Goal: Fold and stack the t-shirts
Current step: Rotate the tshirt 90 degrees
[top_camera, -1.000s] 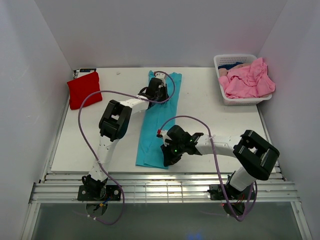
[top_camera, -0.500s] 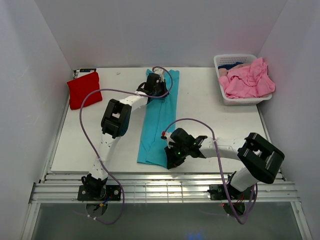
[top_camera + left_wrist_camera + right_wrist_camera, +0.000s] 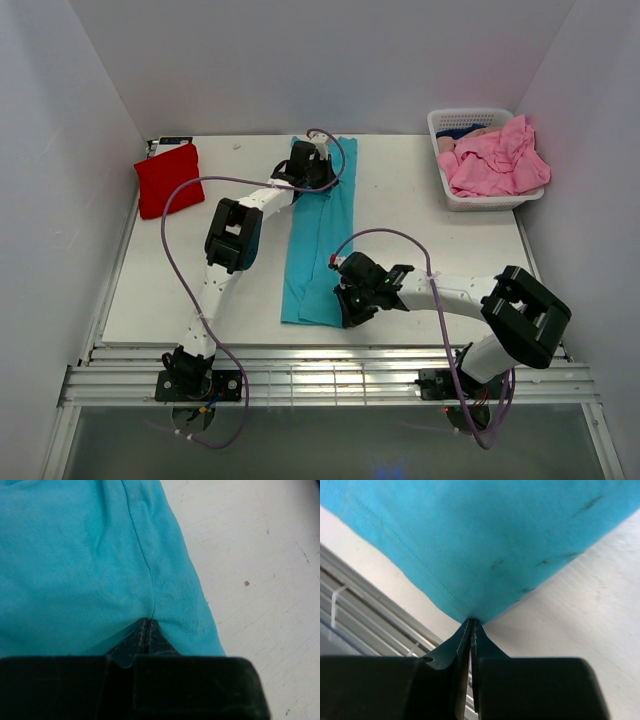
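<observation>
- We are looking down on a white table [image 3: 430,240] with two robot arms mounted at its near edge.
- A teal t-shirt [image 3: 320,235] lies flat on the middle of the table as a long, narrow strip. It runs from close to the far edge towards the near edge.
- The left gripper [image 3: 312,168] is at the far end of the teal t-shirt, with its arm stretched well out over the table.
- In the left wrist view, its dark fingers [image 3: 134,641] are pressed together on a small pucker of the teal fabric near the shirt's edge. Bare table shows just to the right.
- The right gripper [image 3: 346,314] is low at the near right corner of the same shirt, close to the table's front edge.
- In the right wrist view, its fingers [image 3: 454,647] are pinched tight on the very tip of that corner. The cloth fans out from the tips, and the metal rails [image 3: 365,615] in front of the table show on the left.
- A red t-shirt [image 3: 167,178] sits as a compact, roughly square bundle at the far left corner of the table, well apart from the teal one.
- A white slotted basket [image 3: 494,202] stands at the far right corner.
- Pink t-shirts [image 3: 497,160] are heaped loosely in the basket and spill over its right rim. Something dark blue shows beneath them at the back; we cannot tell what it is.
- Purple cables [image 3: 172,240] loop along both arms.
</observation>
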`<act>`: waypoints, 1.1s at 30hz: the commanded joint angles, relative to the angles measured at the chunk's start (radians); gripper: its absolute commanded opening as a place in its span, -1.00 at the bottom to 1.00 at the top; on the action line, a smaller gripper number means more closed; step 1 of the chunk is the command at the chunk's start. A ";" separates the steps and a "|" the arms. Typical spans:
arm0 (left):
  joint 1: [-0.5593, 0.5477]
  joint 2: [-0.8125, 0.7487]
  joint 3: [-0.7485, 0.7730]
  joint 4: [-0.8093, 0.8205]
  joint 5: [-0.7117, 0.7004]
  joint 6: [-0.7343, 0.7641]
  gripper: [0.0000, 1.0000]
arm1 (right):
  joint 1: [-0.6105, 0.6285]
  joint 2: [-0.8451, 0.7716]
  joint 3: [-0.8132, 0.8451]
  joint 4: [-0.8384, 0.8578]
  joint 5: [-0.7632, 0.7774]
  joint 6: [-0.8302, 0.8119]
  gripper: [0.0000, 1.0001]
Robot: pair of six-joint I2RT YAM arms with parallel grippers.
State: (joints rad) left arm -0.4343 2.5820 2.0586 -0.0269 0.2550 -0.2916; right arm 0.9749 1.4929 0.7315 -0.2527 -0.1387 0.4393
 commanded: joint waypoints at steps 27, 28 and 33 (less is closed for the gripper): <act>0.039 -0.479 -0.133 0.023 -0.297 0.040 0.51 | -0.008 -0.135 0.142 -0.119 0.417 0.006 -0.12; 0.037 -0.517 -0.181 -0.020 -0.334 0.022 0.79 | -0.008 -0.137 0.125 -0.077 0.406 0.007 -0.04; 0.023 -0.744 -0.600 -0.220 -0.463 -0.090 0.82 | -0.030 -0.131 0.028 0.064 0.291 0.021 0.18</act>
State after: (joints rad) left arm -0.4011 1.9141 1.6909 -0.0338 -0.0692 -0.2985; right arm 0.9615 1.3567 0.7986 -0.2996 0.2245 0.4538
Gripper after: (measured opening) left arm 0.910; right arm 0.585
